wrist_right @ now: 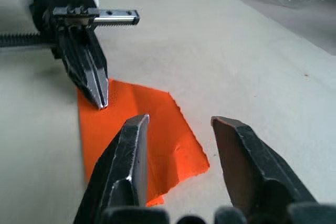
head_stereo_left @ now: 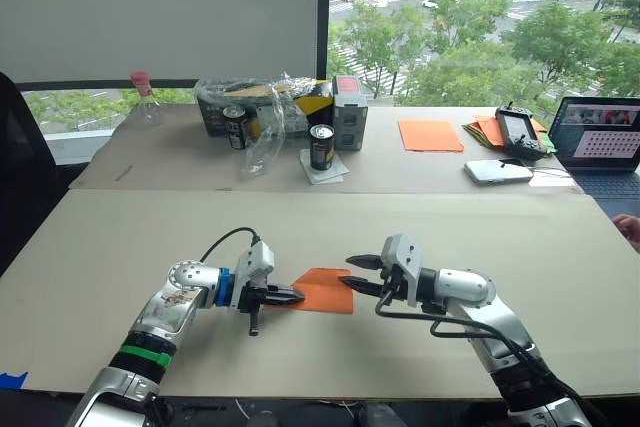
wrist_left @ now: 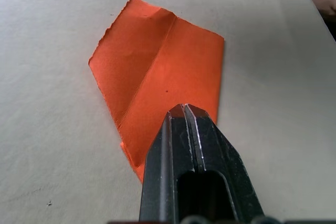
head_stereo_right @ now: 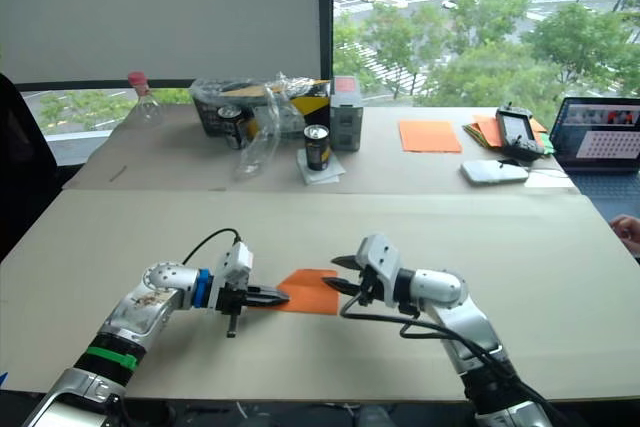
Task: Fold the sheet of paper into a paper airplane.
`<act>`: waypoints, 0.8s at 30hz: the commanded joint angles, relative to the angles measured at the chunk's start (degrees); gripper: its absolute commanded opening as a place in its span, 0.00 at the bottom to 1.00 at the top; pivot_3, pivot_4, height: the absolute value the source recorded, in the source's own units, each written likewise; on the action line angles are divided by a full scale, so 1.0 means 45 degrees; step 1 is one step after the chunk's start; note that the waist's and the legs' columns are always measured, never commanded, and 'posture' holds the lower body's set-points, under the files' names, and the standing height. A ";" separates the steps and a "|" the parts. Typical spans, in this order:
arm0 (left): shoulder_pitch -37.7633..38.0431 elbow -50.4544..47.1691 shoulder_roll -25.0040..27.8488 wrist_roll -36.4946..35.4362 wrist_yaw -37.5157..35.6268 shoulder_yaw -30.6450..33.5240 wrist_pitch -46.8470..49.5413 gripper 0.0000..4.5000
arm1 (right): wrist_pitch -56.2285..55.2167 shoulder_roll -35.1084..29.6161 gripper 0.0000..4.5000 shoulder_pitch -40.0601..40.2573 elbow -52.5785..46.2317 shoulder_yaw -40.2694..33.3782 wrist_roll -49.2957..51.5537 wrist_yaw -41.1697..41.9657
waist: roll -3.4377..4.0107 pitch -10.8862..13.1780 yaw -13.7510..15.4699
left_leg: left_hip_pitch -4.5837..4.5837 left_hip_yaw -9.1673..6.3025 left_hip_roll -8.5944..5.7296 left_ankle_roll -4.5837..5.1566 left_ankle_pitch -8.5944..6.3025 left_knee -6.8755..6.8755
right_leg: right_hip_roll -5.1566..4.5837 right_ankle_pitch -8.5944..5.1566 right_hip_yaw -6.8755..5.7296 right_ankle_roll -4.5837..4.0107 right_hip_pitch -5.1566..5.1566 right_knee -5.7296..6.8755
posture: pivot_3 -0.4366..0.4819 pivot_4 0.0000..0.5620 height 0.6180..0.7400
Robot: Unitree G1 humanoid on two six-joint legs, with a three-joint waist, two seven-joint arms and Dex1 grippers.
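Paper (head_stereo_left: 325,290) between closed left claw (head_stereo_left: 295,296), spread right claw (head_stereo_left: 352,275)

The sheet of paper (head_stereo_left: 325,290) is bright orange and partly folded into a flat, uneven wedge, with a crease running along it and one ragged edge. It lies flat on the desk, just below the centre of the left eye view.

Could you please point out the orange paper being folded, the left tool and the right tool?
paper (head_stereo_left: 325,290), left eye view, on its flat middle.
left tool (head_stereo_left: 292,296), left eye view, at its closed tips pressing the paper's edge.
right tool (wrist_right: 181,124), right wrist view, midway between its open fingertips.
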 commanded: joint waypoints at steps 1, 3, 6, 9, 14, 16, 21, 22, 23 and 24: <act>0.0445 0.0222 0.0004 0.0472 0.0138 -0.0475 0.0290 0.00 | 0.2086 0.0191 0.57 -0.0563 -0.0246 -0.0729 0.1166 -0.0472 | 0.0005 -0.0003 -0.0004 | -0.0002 0.0001 0.0000 0.0000 0.0000 0.0000 | -0.0001 0.0000 0.0000 0.0001 0.0000 -0.0002 | 0.48 0.27 0.84; 0.0405 0.0264 0.0010 0.0496 0.0161 -0.0465 0.0222 0.00 | 0.2728 0.0128 0.57 -0.0883 0.0023 -0.0567 0.1208 -0.0407 | 0.0011 -0.0006 -0.0003 | -0.0002 0.0001 0.0000 0.0002 -0.0002 0.0000 | -0.0001 -0.0001 0.0000 0.0002 0.0000 -0.0005 | 0.48 0.27 0.84; 0.0330 0.0353 0.0018 0.0529 0.0168 -0.0444 0.0120 0.00 | 0.3563 0.0124 0.57 -0.1406 0.0767 -0.0279 0.1198 -0.0263 | 0.0014 -0.0008 -0.0002 | -0.0001 0.0002 -0.0001 0.0003 -0.0002 0.0000 | -0.0001 -0.0002 -0.0001 0.0003 0.0000 -0.0007 | 0.48 0.27 0.84; 0.0297 0.0427 0.0093 0.0652 0.0090 -0.0509 -0.0194 0.00 | 0.3881 0.0214 0.57 -0.1813 0.1374 -0.0154 0.1187 -0.0105 | 0.0014 -0.0008 0.0007 | -0.0005 0.0002 -0.0001 0.0003 -0.0002 0.0000 | -0.0001 -0.0002 -0.0002 0.0004 -0.0001 -0.0010 | 0.48 0.27 0.84; 0.0333 0.0474 0.0158 0.0656 0.0141 -0.0416 -0.0256 0.00 | 0.4376 0.0379 0.57 -0.2115 0.1929 -0.0132 0.1371 0.0222 | 0.0015 -0.0009 0.0005 | -0.0009 0.0002 -0.0001 0.0005 -0.0003 -0.0001 | -0.0002 -0.0002 -0.0003 0.0005 -0.0001 -0.0016 | 0.48 0.27 0.84; 0.0364 0.0490 0.0185 0.0690 0.0188 -0.0403 -0.0311 0.00 | 0.4870 0.0500 0.57 -0.2136 0.1730 -0.0343 0.1814 0.0391 | 0.0016 -0.0009 -0.0010 | -0.0008 0.0002 0.0000 0.0005 -0.0003 -0.0001 | -0.0002 -0.0002 -0.0003 0.0005 -0.0001 -0.0016 | 0.48 0.27 0.84; 0.0359 0.0618 0.0202 0.0847 0.0411 -0.0381 -0.0521 0.00 | 0.5337 0.0301 0.57 -0.2050 0.1238 -0.0211 0.2196 0.0800 | 0.0017 -0.0009 -0.0004 | -0.0009 0.0001 -0.0002 0.0005 -0.0003 -0.0003 | -0.0004 -0.0003 -0.0003 0.0006 -0.0002 -0.0017 | 0.48 0.27 0.84; 0.0332 0.0726 0.0207 0.0894 0.0439 -0.0381 -0.0592 0.00 | 0.5477 0.0245 0.52 -0.2068 0.1149 -0.0195 0.2280 0.0884 | 0.0017 -0.0009 0.0000 | -0.0009 0.0001 -0.0002 0.0005 -0.0004 -0.0003 | -0.0003 -0.0003 -0.0003 0.0007 -0.0002 -0.0017 | 0.48 0.27 0.84; 0.0303 0.0819 0.0207 0.0913 0.0443 -0.0370 -0.0634 0.00 | 0.5569 0.0215 0.44 -0.2096 0.1074 -0.0198 0.2337 0.0921 | 0.0017 -0.0009 0.0003 | -0.0008 -0.0001 -0.0001 0.0005 -0.0004 -0.0003 | -0.0003 -0.0004 -0.0004 0.0008 -0.0001 -0.0016 | 0.48 0.27 0.84; 0.0264 0.0904 0.0200 0.0914 0.0440 -0.0353 -0.0664 0.00 | 0.5618 0.0208 0.40 -0.2139 0.1025 -0.0210 0.2362 0.0937 | 0.0019 -0.0010 0.0003 | -0.0008 0.0000 -0.0001 0.0005 -0.0003 -0.0003 | -0.0003 -0.0004 -0.0005 0.0009 -0.0001 -0.0016 | 0.48 0.27 0.84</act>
